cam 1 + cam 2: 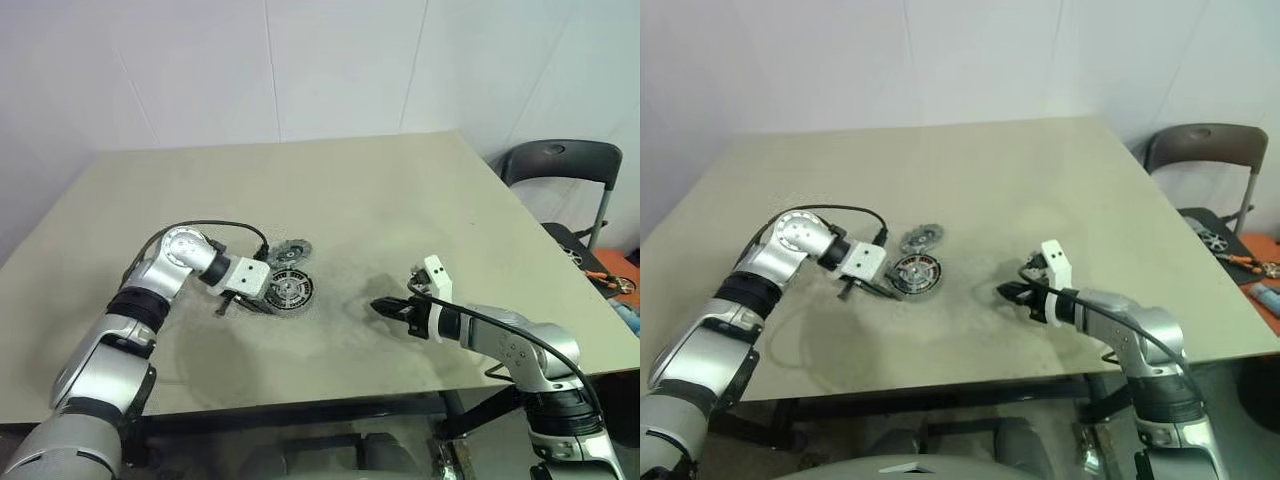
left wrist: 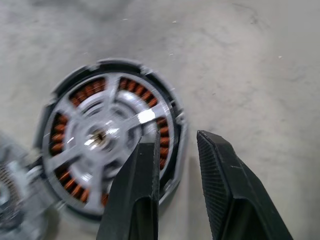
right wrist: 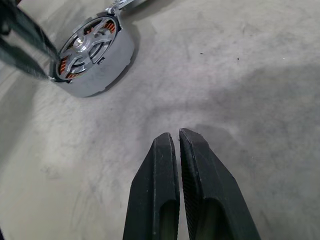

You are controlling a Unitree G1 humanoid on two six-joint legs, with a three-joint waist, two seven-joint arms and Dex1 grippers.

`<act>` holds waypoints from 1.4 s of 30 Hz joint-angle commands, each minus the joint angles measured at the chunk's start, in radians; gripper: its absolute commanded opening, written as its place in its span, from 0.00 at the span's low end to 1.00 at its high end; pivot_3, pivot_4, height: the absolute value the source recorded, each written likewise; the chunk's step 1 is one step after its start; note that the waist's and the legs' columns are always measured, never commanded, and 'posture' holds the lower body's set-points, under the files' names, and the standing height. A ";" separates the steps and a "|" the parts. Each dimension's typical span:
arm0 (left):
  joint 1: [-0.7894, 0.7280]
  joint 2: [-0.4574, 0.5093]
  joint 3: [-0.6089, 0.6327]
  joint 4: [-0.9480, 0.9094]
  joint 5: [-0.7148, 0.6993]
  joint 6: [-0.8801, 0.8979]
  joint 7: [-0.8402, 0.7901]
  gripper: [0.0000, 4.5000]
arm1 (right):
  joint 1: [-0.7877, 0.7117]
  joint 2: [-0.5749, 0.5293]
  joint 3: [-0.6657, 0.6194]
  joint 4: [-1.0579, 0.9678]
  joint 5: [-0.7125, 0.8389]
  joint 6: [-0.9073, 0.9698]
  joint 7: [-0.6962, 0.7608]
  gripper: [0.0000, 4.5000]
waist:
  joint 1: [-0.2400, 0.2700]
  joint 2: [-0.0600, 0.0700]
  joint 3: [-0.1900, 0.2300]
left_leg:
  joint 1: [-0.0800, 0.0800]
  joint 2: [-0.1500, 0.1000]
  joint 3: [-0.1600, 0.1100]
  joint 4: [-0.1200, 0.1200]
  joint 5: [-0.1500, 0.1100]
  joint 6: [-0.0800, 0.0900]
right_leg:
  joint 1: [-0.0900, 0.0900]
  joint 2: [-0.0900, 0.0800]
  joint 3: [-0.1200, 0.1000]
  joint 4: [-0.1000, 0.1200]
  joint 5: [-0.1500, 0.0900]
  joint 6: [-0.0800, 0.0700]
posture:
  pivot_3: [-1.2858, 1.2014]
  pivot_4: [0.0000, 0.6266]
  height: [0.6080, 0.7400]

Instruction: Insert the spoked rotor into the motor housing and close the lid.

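Right gripper [image 3: 178, 142]: nearest the robot, low over the bare surface [image 1: 400, 200]; its jaws are pressed together on nothing, well apart from the parts.
Left gripper [image 2: 177, 150]: its jaws stand a little apart and grip nothing; one finger [image 2: 140, 180] lies across the rim of the motor housing [image 1: 288, 290], the other just outside the wall.
Spoked rotor [image 2: 102, 132]: sits inside the motor housing, spokes and hub over the ring of copper windings; it looks seated, so the first step seems done.
Lid [image 1: 291, 251]: stands open just behind the housing, hinged to its rim; it is not yet on.
Left to do: swing the lid over the housing and press it shut.
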 commanded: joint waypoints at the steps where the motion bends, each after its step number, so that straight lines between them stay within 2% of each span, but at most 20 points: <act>1: -0.050 0.052 0.073 -0.090 -0.097 0.137 -0.047 0.28 | -0.025 -0.029 0.029 -0.104 0.041 -0.004 0.066 0.05 | -0.002 0.000 0.000 | 0.000 0.000 0.000 0.000 0.000 0.000 | 0.000 0.000 0.000 0.000 0.000 0.001 | 0.52 0.00 1.00; 4: -0.061 0.080 0.128 -0.144 -0.161 0.268 -0.046 0.28 | -0.077 -0.044 0.060 -0.127 0.043 -0.017 0.110 0.05 | -0.008 0.000 0.001 | -0.001 0.000 0.000 -0.001 0.000 0.000 | -0.002 0.000 0.000 0.000 0.000 0.001 | 0.52 0.00 1.00; 8: -0.025 0.113 0.220 -0.229 -0.233 0.434 0.002 0.28 | -0.191 -0.040 0.137 -0.091 -0.052 -0.124 0.126 0.05 | -0.022 0.000 0.001 | -0.001 0.000 0.000 -0.001 0.000 0.000 | -0.001 0.000 0.000 0.000 -0.001 0.002 | 0.52 0.00 1.00; 13: 0.084 0.141 0.367 -0.318 -0.332 0.641 0.146 0.28 | -0.291 -0.011 0.324 -0.011 -0.280 -0.367 0.122 0.05 | -0.041 0.000 0.001 | 0.000 0.001 0.000 -0.003 0.000 0.000 | -0.002 0.000 0.000 0.001 0.000 0.004 | 0.52 0.00 1.00; 16: 0.224 0.164 0.473 -0.380 -0.377 0.710 0.244 0.28 | -0.318 0.036 0.405 0.099 -0.403 -0.533 0.109 0.05 | -0.054 0.000 0.001 | 0.000 0.001 0.000 -0.003 0.000 0.000 | -0.003 0.000 0.000 0.001 -0.001 0.005 | 0.52 0.00 1.00; 20: 0.433 0.167 0.604 -0.491 -0.435 0.783 0.365 0.28 | -0.373 0.153 0.353 0.232 -0.406 -0.595 0.074 0.05 | -0.061 0.000 0.001 | -0.001 0.001 0.000 -0.005 0.000 0.000 | -0.006 0.000 0.000 0.002 0.002 0.001 | 0.52 0.00 1.00; 24: 0.629 0.116 0.662 -0.646 -0.476 0.829 0.474 0.28 | -0.429 0.218 0.322 0.373 -0.428 -0.658 0.058 0.05 | -0.044 -0.001 0.001 | -0.002 0.001 0.000 -0.004 0.000 0.000 | -0.006 -0.001 0.000 0.002 0.002 0.001 | 0.52 0.00 1.00; 27: 0.698 0.056 0.659 -0.741 -0.492 0.844 0.551 0.29 | -0.443 0.232 0.326 0.447 -0.447 -0.712 0.088 0.18 | -0.028 -0.001 0.001 | -0.002 0.001 0.000 -0.003 0.000 -0.001 | -0.004 -0.001 0.000 0.001 0.002 0.001 | 0.52 0.00 1.00; 32: 0.674 -0.028 0.634 -0.789 -0.503 0.856 0.642 0.29 | -0.503 0.232 0.299 0.556 -0.409 -0.618 0.187 0.56 | -0.025 -0.001 0.001 | 0.000 0.001 0.000 -0.003 0.000 -0.001 | -0.003 0.000 0.000 0.002 0.003 -0.001 | 0.52 0.00 1.00; 34: 0.654 -0.051 0.617 -0.796 -0.502 0.856 0.664 0.29 | -0.518 0.210 0.303 0.545 -0.397 -0.577 0.253 0.56 | -0.024 -0.001 0.001 | 0.001 0.001 0.000 -0.003 0.001 -0.002 | -0.003 0.000 0.000 0.002 0.003 -0.001 | 0.52 0.00 1.00; 36: 0.645 -0.065 0.600 -0.803 -0.503 0.857 0.669 0.29 | -0.501 0.158 0.357 0.484 -0.456 -0.635 0.312 0.56 | -0.026 -0.001 0.001 | 0.001 0.001 0.000 -0.002 0.001 -0.002 | -0.002 0.000 0.000 0.002 0.003 -0.001 | 0.52 0.00 1.00; 39: 0.638 -0.052 0.567 -0.802 -0.493 0.846 0.643 0.29 | -0.493 0.013 0.507 0.417 -0.657 -0.902 0.409 0.56 | -0.030 -0.001 0.001 | 0.001 0.001 0.000 -0.003 0.001 -0.002 | -0.003 0.000 0.000 0.001 0.003 -0.001 | 0.52 0.00 1.00; 42: 0.612 -0.035 0.563 -0.788 -0.513 0.861 0.616 0.29 | -0.546 -0.060 0.543 0.421 -0.698 -1.068 0.526 0.56 | -0.041 -0.001 0.001 | 0.000 0.001 0.001 -0.004 0.001 -0.002 | -0.003 0.000 0.000 0.000 0.002 0.000 | 0.52 0.00 1.00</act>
